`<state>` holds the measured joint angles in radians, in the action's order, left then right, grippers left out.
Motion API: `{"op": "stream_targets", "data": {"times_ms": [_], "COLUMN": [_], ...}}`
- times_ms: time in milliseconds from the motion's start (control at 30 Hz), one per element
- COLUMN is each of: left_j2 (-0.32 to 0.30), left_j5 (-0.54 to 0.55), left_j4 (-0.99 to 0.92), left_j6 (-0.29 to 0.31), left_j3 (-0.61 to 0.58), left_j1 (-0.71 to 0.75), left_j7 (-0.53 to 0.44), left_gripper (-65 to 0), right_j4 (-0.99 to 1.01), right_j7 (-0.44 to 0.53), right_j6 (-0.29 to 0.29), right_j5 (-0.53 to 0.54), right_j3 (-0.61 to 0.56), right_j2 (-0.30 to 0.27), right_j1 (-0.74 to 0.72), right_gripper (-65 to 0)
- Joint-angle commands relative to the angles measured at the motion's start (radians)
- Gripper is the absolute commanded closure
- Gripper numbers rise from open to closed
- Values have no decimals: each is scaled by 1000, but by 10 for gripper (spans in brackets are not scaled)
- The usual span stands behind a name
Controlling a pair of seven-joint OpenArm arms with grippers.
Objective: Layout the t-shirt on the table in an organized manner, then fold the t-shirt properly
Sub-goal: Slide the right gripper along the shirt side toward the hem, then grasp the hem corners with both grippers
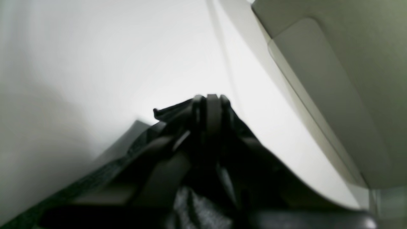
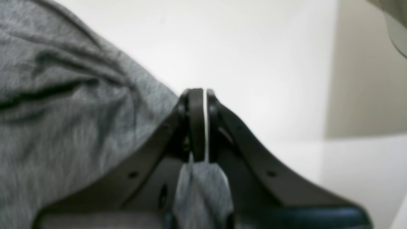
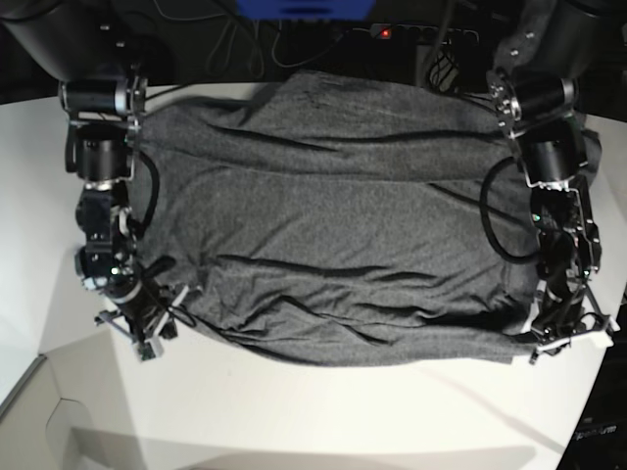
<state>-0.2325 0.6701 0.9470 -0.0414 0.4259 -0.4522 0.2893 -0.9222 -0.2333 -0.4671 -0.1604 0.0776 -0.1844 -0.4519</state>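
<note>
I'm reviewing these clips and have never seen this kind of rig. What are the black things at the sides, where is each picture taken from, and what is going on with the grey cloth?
Two black robot arms work over a white table. The base view looks down from above; the other two pictures come from cameras on each wrist. A heathered dark grey knit t-shirt lies spread on the table, still wrinkled. The left gripper, on the base view's right, is shut on grey fabric at one of the shirt's near corners, and the right gripper, on its left, is shut on nothing by the other.
</note>
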Motion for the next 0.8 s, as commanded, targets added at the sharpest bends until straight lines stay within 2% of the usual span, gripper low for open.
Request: {"op": "stream_targets", "data": {"times_ms": [0, 267, 367, 533, 600, 633, 767], "left_j2": [-12, -12, -12, -12, -12, -12, -12], "left_j5": [6, 6, 6, 6, 6, 6, 6], "left_j4": [16, 16, 16, 16, 16, 16, 16], "left_j6": [10, 10, 10, 10, 10, 10, 10], "left_j3": [-17, -45, -45, -45, -45, -45, -45], "left_j1": [-33, -61, -61, -58, -58, -58, -56], "left_j7": [-17, -17, -17, -17, -17, -17, -17], "left_gripper": [-2, -2, -2, -2, -2, -2, -2], "right_j4": [-45, -117, -117, -107, -45, 9, 160], "right_j7": [18, 4, 2, 5, 10, 12, 16], "right_j6": [-6, -6, -5, -5, -5, -5, -3], "right_j5": [8, 6, 5, 5, 5, 5, 5], "right_j3": [3, -3, -5, -6, -6, -6, -6], "right_j2": [-8, -5, -4, -4, -2, -2, -8], "right_j1": [-12, 40, 35, 34, 0, -21, -92], "right_gripper": [0, 0, -102, -338, -404, -423, -428]}}
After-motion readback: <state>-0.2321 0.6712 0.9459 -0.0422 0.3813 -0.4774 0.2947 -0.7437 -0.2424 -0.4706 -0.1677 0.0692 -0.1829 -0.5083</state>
